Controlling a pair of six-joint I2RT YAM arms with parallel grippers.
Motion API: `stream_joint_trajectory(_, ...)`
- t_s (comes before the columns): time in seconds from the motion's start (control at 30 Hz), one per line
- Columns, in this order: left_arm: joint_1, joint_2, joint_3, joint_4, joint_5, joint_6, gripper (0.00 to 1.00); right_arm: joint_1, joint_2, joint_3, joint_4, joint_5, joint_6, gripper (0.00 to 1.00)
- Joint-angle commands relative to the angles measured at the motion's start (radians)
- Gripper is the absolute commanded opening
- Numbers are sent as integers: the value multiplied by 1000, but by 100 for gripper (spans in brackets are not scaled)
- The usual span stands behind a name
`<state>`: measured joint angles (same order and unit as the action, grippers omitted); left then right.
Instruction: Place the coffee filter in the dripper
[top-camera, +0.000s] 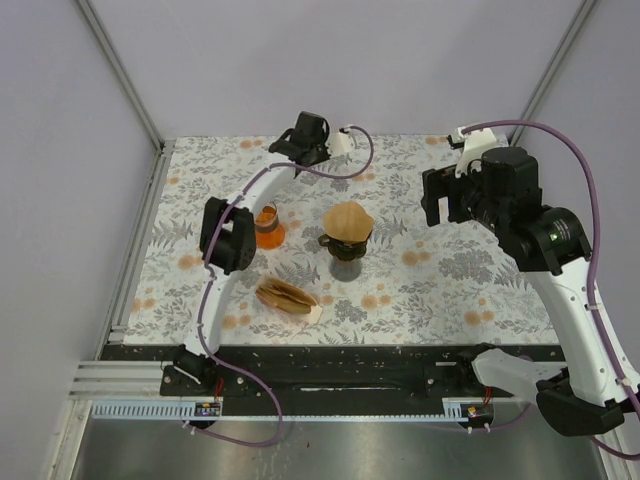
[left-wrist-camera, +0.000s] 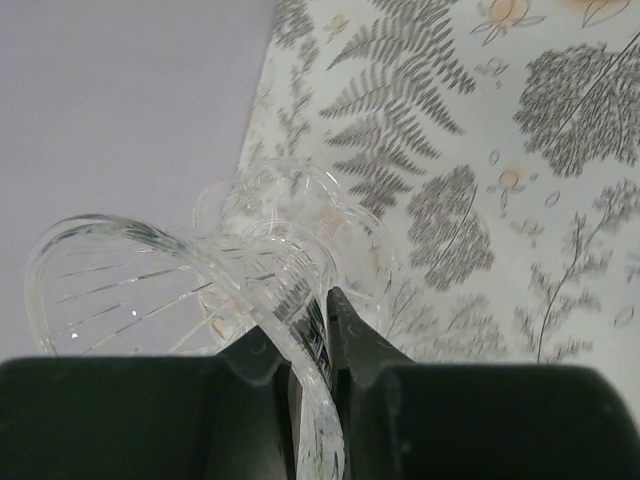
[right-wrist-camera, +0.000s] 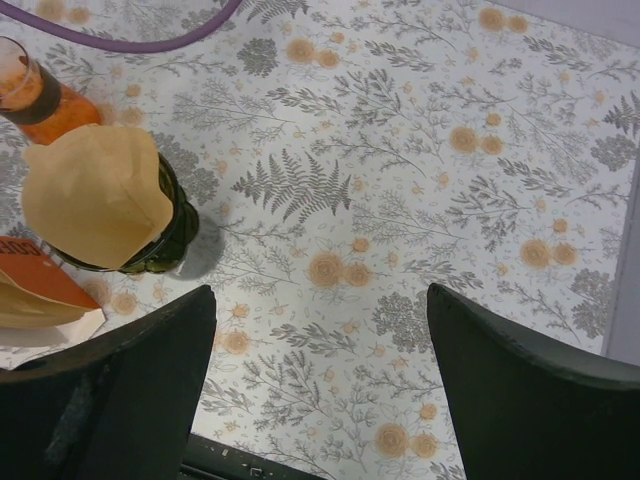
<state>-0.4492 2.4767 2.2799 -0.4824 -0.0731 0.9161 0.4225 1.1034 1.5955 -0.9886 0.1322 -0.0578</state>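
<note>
Dripper (top-camera: 346, 250) upright, mouth up (filter (top-camera: 347, 220) capping it); left jaws pinch clear ribbed cup (left-wrist-camera: 130, 300); right jaws spread.

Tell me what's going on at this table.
The left gripper is clamped on the rim of a clear ribbed vessel at the far edge of the table. The right gripper hangs open and empty over the right side. The tan paper filter sits on top of the olive dripper mid-table, with an orange-filled flask beside it.
</note>
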Motion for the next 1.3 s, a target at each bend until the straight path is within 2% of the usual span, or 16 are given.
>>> stream_joint_trajectory(0.0, 24, -254, -29, -65, -60, -16, 0, -4, 10, -2, 79, -75, 38, 94)
stream_joint_trajectory(0.13, 27, -384, -98, -165, -86, -31, 0, -4, 13, 7, 96, -129, 52, 94)
stream_joint_trajectory(0.3, 27, -521, -122, -375, -82, -134, 0, -4, 7, 11, 102, -227, 30, 94)
stream_joint_trajectory(0.6, 24, -772, -301, -671, -33, -275, 0, -4, -31, -107, 178, -319, -16, 95)
stream_joint_trajectory(0.73, 3, -851, -416, -674, -31, -296, 0, -4, -24, -155, 267, -379, -40, 96)
stream_joint_trajectory(0.9, -14, -831, -458, -673, -33, -329, 0, -4, 52, -131, 309, -419, -60, 96)
stream_joint_trajectory(1.13, -19, -780, -516, -558, -109, -365, 0, -4, 38, -166, 358, -344, -42, 96)
stream_joint_trajectory(1.27, -19, -747, -522, -533, -74, -413, 0, -4, -11, -201, 360, -330, -5, 96)
